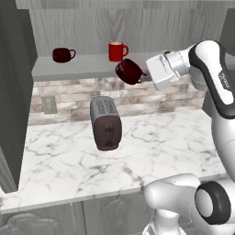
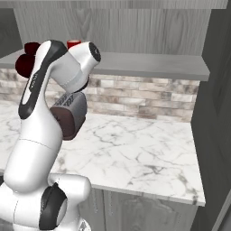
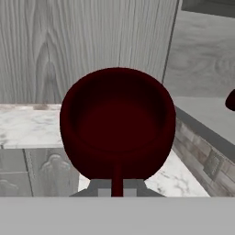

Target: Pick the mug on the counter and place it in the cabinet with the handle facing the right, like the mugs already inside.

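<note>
Clenched on its handle [image 3: 117, 176], the tool [image 1: 146, 73] grasps the maroon mug [image 1: 128, 71] just before the cabinet shelf [image 1: 87, 69], above the table [image 1: 151, 147].

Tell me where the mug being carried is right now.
In the left base view the mug hangs in the air, held by the shut tool, just in front of the cabinet shelf, right of and below the bright red mug, above the toaster.

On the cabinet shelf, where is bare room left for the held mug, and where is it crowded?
The shelf board is bare between the maroon mug and the red mug, and along its right stretch toward the cabinet's side wall. Crowded: just right of the red mug, where the gripper holds the carried mug, tilted, at the shelf edge.
</note>
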Motion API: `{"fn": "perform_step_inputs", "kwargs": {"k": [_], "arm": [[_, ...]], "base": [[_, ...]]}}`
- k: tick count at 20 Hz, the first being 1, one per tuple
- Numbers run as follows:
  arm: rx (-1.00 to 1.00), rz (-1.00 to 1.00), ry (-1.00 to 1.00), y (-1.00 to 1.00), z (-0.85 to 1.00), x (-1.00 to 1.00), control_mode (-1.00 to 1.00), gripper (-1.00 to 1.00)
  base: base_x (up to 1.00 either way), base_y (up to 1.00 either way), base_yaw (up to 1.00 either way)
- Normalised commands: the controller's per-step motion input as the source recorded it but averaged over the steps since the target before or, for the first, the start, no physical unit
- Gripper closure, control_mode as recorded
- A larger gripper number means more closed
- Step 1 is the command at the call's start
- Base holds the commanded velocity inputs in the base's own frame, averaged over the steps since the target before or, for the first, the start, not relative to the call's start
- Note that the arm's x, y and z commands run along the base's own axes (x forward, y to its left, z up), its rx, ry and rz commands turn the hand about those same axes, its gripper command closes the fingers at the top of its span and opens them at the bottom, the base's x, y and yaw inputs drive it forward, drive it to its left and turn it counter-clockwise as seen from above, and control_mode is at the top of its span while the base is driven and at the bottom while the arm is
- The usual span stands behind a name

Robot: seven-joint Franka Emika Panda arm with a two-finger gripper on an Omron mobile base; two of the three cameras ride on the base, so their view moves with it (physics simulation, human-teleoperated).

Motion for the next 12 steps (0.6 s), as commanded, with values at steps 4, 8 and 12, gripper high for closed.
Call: {"fn": "perform_step_inputs", "kwargs": {"k": [4, 8, 12], "arm": [[0.0, 0.0, 0.03, 0.07, 0.12, 0.2, -1.0, 1.0], [0.01, 0.0, 0.01, 0.1, 0.06, 0.22, -1.0, 1.0], [0.05, 0.0, 0.0, 0.11, 0.0, 0.23, -1.0, 1.0]], "base": [[0.0, 0.0, 0.0], [0.0, 0.0, 0.0], [0.0, 0.0, 0.0]]}}
